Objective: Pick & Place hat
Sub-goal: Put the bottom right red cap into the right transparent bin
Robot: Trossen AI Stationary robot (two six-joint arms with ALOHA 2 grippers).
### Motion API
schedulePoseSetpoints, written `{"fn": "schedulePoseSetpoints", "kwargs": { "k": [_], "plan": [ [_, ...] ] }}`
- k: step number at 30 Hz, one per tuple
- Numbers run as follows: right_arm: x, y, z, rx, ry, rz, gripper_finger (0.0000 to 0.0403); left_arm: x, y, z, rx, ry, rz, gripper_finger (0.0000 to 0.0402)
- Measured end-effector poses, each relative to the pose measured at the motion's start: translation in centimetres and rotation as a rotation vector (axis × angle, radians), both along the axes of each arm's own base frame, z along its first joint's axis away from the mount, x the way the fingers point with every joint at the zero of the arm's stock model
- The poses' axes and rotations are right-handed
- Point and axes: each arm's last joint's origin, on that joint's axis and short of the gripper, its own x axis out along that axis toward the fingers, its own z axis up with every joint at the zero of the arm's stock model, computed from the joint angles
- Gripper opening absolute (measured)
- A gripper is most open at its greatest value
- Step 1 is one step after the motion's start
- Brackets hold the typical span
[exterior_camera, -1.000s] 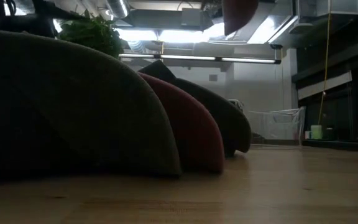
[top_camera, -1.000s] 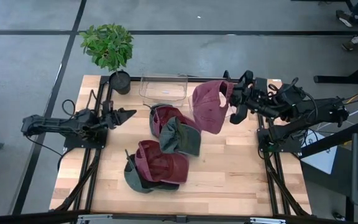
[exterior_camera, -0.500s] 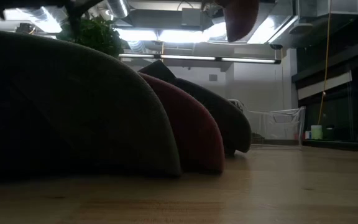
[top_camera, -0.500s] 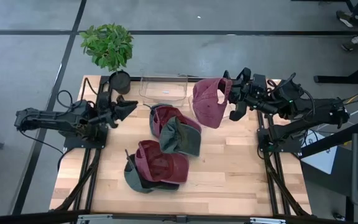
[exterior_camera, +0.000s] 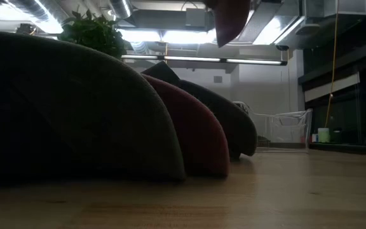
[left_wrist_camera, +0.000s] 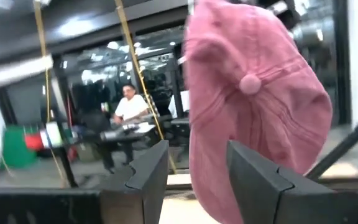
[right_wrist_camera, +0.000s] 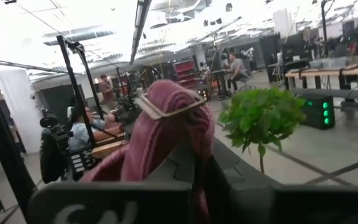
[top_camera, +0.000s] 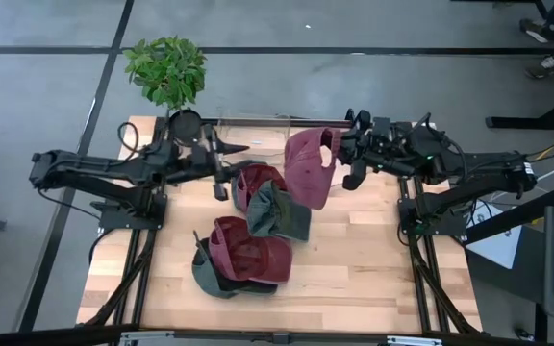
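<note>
Two arms have been brought closer over the table's far side: the left gripper has been swung rightward toward the raised maroon hat, fingers apart and empty, suggesting a handover. At right, the right gripper is clamped together on the hat's edge, held aloft.

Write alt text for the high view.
Seen from above, the right gripper holds a maroon cap in the air over the wooden table, while the open left gripper reaches toward it. More caps lie piled below.
</note>
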Motion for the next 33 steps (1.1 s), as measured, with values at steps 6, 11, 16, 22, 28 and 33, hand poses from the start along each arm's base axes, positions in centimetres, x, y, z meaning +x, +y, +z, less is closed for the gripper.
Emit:
{"fn": "schedulePoseSetpoints", "kwargs": {
  "k": [6,11,16,22,28,33],
  "plan": [
    [0.8,0.1,-0.6,0.054,0.012,0.012,0.0016,2.1,0.0,0.7,0.247,0.069,0.028,0.0157],
    [1.3,-0.1,-0.9,0.13,0.006,0.02,0.0017,3.2,-0.4,0.8,0.479,0.161,0.077,0.0169],
    [1.3,-0.7,-1.0,0.203,-0.007,0.009,0.0017,3.8,-1.4,1.0,0.628,0.193,0.081,0.0201],
    [1.5,-1.4,-1.2,0.295,-0.03,-0.001,0.0018,4.7,-2.5,0.4,0.72,0.231,0.069,0.0246],
    [2.5,-1.6,-1.9,0.367,-0.012,0.057,0.0016,5.4,-2.4,-0.1,0.808,0.285,0.169,0.0269],
    [3.1,-1.6,-2.4,0.398,0.002,0.081,0.0016,5.5,-2.3,0.0,0.858,0.301,0.236,0.0271]
  ]
}}
